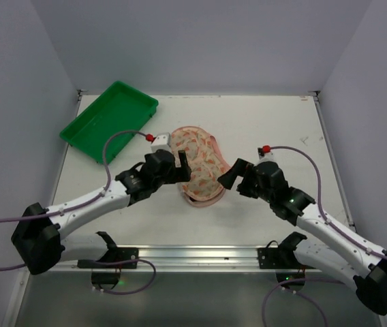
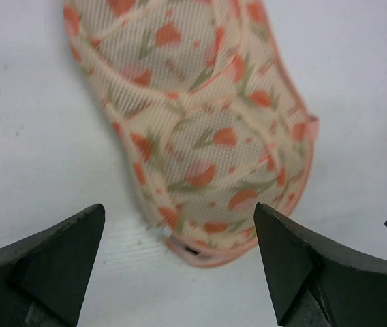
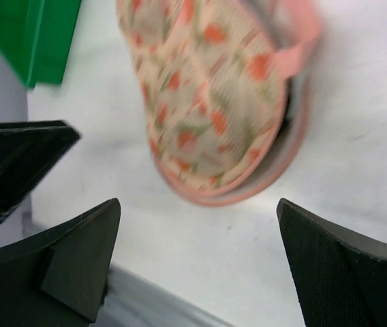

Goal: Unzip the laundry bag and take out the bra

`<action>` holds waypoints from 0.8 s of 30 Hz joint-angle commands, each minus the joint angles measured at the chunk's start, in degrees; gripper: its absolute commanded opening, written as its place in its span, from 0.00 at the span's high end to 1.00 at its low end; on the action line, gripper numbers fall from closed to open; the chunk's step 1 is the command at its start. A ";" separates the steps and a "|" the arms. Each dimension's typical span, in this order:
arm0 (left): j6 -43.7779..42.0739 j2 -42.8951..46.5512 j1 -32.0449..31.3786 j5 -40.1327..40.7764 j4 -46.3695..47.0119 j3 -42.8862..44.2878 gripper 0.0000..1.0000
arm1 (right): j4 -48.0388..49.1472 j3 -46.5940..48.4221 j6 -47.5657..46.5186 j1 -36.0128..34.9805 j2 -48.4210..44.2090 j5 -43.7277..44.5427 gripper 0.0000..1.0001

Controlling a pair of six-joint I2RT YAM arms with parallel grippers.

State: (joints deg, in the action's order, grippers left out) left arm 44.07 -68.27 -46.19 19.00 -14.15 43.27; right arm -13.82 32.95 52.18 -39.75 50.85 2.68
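The laundry bag [image 1: 200, 163] lies mid-table, a cream two-lobed case with orange and green print and pink trim. It fills the upper part of the left wrist view [image 2: 200, 129] and of the right wrist view [image 3: 214, 102]. Its near rim gapes a little, showing a dark slit. My left gripper [image 1: 183, 165] is open and empty just left of the bag. My right gripper [image 1: 229, 174] is open and empty just right of it. The left fingers [image 2: 50, 266] sit beside the bag's left edge. The bra is hidden.
A green rectangular tray [image 1: 110, 120] stands at the back left and shows as a corner in the right wrist view [image 3: 37, 37]. A metal rail [image 1: 193, 255] runs along the table's near edge. White walls enclose the table.
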 commanded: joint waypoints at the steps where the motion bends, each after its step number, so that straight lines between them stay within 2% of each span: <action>1: -2.23 -8.17 -1.61 5.24 -1.40 12.69 0.06 | -8.58 1.68 -7.62 7.03 -3.46 7.43 0.01; 6: -3.99 -27.15 -4.16 12.10 -6.40 31.76 0.07 | -9.64 -1.04 -6.93 8.46 -8.92 7.52 0.01; 7: -4.87 -29.70 -4.43 13.50 -8.59 37.88 0.08 | -9.73 -2.26 -6.48 8.46 -9.80 7.52 0.01; 8: -5.40 -34.69 -4.52 14.12 -9.39 40.73 0.08 | -9.64 -2.97 -5.61 8.54 -10.76 7.08 0.01; 10: -6.28 -39.20 -5.04 17.01 -12.63 48.35 0.09 | -9.64 -4.90 -4.81 8.46 -13.57 6.55 0.01; 14: -6.37 -49.74 -5.31 22.12 -19.14 58.30 0.15 | -9.55 -7.46 -3.49 8.46 -17.18 5.15 0.01; 20: -6.55 -59.33 -5.31 26.43 -27.32 67.82 0.32 | -9.11 -9.75 -3.14 8.46 -19.74 4.44 0.01; 24: -6.37 -60.31 -5.40 26.79 -28.39 67.92 0.42 | -8.24 -10.53 -3.23 8.46 -19.65 4.35 0.01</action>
State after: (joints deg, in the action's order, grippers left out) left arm 37.76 -128.64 -51.46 41.15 -38.63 108.77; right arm -23.18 23.09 48.18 -31.44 31.38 7.44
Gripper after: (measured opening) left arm 0.595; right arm 0.986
